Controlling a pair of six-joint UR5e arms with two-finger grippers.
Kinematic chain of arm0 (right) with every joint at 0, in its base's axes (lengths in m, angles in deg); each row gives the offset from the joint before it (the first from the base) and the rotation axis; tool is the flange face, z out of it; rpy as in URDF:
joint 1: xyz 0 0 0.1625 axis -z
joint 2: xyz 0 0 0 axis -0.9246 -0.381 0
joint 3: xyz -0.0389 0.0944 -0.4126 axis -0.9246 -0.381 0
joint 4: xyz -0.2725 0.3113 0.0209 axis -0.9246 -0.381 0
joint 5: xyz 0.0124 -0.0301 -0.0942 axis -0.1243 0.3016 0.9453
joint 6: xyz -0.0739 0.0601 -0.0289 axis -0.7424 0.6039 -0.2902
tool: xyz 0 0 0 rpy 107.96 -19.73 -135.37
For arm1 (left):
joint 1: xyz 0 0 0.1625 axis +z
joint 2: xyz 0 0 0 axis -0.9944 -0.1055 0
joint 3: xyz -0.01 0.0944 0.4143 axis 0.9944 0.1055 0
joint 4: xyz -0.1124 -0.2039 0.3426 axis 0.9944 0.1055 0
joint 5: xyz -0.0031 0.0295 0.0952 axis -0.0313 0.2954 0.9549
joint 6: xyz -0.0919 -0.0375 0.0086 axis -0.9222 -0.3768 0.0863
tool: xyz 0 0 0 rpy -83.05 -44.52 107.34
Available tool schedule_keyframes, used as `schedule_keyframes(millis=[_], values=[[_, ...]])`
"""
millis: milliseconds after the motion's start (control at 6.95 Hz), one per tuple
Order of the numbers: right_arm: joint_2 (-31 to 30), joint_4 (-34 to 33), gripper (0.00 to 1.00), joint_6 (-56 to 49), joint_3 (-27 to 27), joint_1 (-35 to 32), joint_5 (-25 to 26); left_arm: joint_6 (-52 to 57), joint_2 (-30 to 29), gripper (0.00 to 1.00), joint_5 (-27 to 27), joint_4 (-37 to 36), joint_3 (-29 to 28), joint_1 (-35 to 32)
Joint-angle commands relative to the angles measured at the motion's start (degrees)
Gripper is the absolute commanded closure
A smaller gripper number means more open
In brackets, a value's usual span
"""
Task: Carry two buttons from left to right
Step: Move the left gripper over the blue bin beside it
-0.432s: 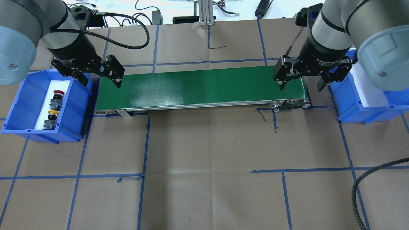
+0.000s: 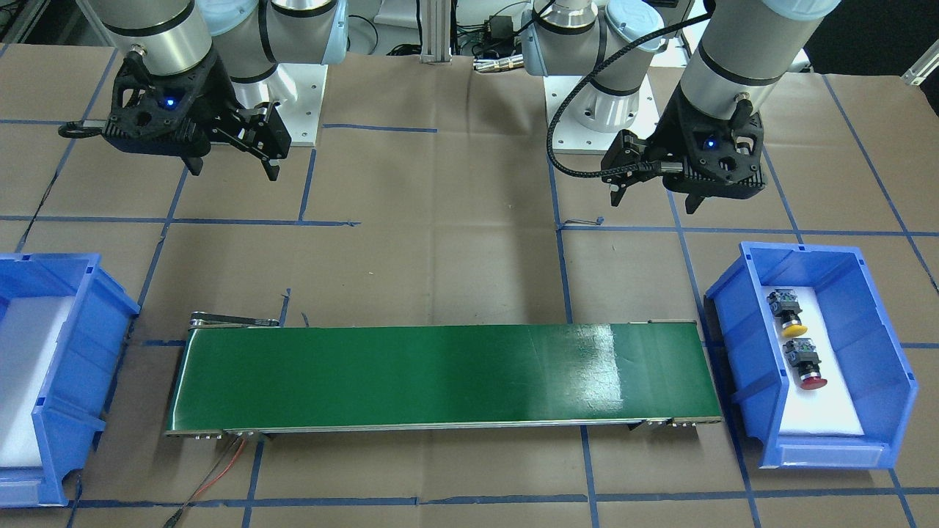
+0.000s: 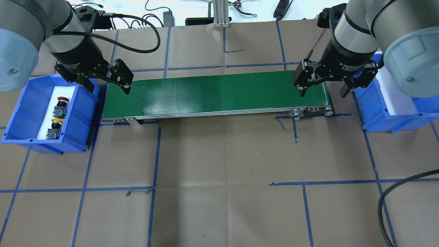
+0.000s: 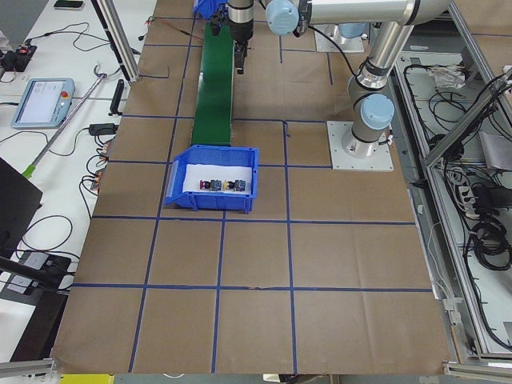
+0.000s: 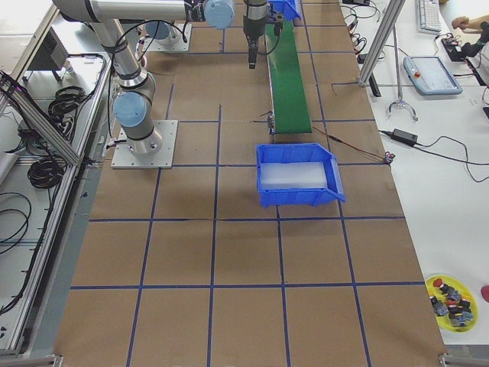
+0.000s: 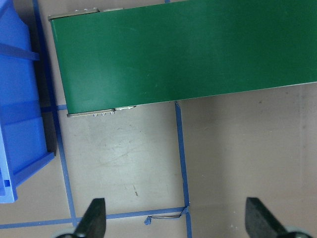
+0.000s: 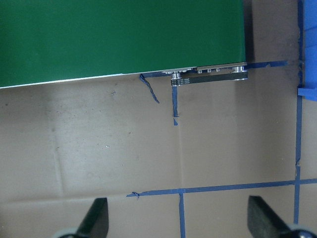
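Green conveyor belt (image 3: 216, 92) laid between blue bins, likely as bridge. Red button (image 3: 61, 104) and yellow button (image 3: 56, 126) kept on white pad in left bin (image 3: 79, 115), neither yet carried over. Left hand (image 3: 109, 90) held spread, empty, beside that bin for pick-up. Right hand (image 3: 322, 94) held spread, empty, at receiving end.

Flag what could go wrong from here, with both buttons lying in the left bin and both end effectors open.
1. The red button and yellow button lie close together, so a grasp at one may nudge the other.
2. They sit between the left bin walls; the wide-open left end effector could clip the rim.
3. Laid on the conveyor belt, a round-capped button might roll before the right end effector takes it.
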Motion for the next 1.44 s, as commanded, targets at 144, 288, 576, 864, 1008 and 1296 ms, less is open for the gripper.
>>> schedule_keyframes(millis=[144, 288, 576, 864, 1008, 1296], values=[[0.03, -0.18, 0.00, -0.09, -0.20, 0.04, 0.02, 0.55, -0.08, 0.00, -0.17, -0.25, 0.29, 0.09], [0.12, -0.18, 0.00, -0.09, -0.21, 0.04, 0.11, 0.73, -0.08, 0.00, -0.09, -0.43, 0.38, 0.70], [0.03, -0.18, 0.00, -0.09, -0.21, 0.04, 0.11, 0.91, -0.17, 0.00, 0.09, -0.69, 0.38, 1.14], [0.03, -0.18, 0.00, -0.18, -0.21, 0.04, 0.81, 3.00, -0.17, 0.00, -0.09, -0.69, 0.47, 6.12], [0.03, -0.18, 0.00, -0.18, -0.21, 0.04, 0.81, 8.50, 0.09, 0.00, 0.17, -0.61, 0.38, 10.68], [-0.05, -0.18, 0.00, -0.09, -0.21, 0.04, 0.72, 21.66, -0.43, 0.00, 0.44, 0.01, 1.25, 22.79]])
